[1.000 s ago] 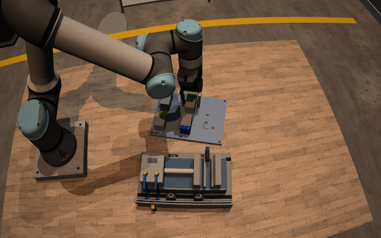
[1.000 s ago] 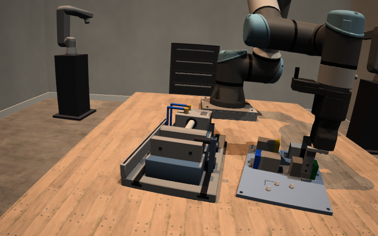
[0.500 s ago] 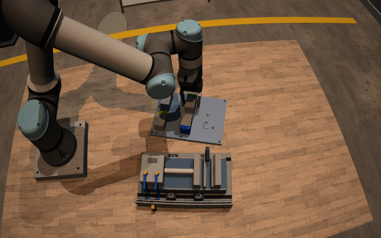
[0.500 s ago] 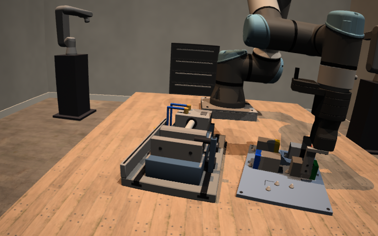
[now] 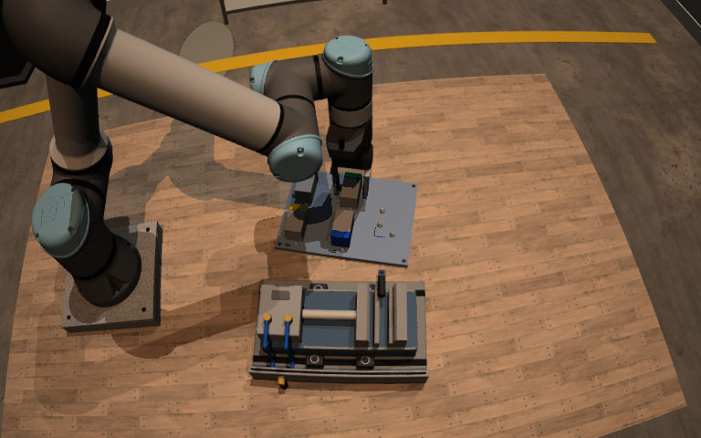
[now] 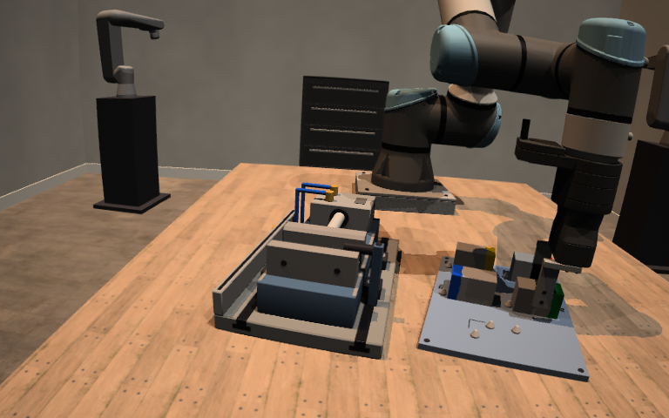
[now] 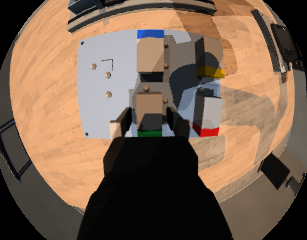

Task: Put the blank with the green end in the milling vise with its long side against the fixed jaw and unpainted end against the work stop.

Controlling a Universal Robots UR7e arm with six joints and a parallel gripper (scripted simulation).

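The green-ended blank (image 5: 350,195) (image 6: 523,295) (image 7: 149,104) lies on the grey-blue plate (image 5: 401,203) (image 6: 503,353) (image 7: 97,117), its green end toward the plate's edge away from the vise. My gripper (image 5: 350,192) (image 7: 149,114) is open and low over it, one finger beside each long side, with gaps showing in the wrist view. In the exterior view the near finger hides part of the blank. In the vise, the fixed jaw (image 5: 401,314) (image 6: 309,263) and movable jaw (image 5: 361,314) (image 6: 322,233) stand apart. The work stop (image 5: 381,284) (image 6: 358,249) is at their plate-side end.
The blue-ended blank (image 5: 343,221) (image 6: 476,286) (image 7: 150,55) lies in line with the green one. The yellow-ended blank (image 5: 296,224) (image 6: 469,255) and red-ended blank (image 5: 304,190) (image 6: 523,266) (image 7: 209,111) lie in the other row. Blue hoses (image 5: 266,335) rise at the vise's far end.
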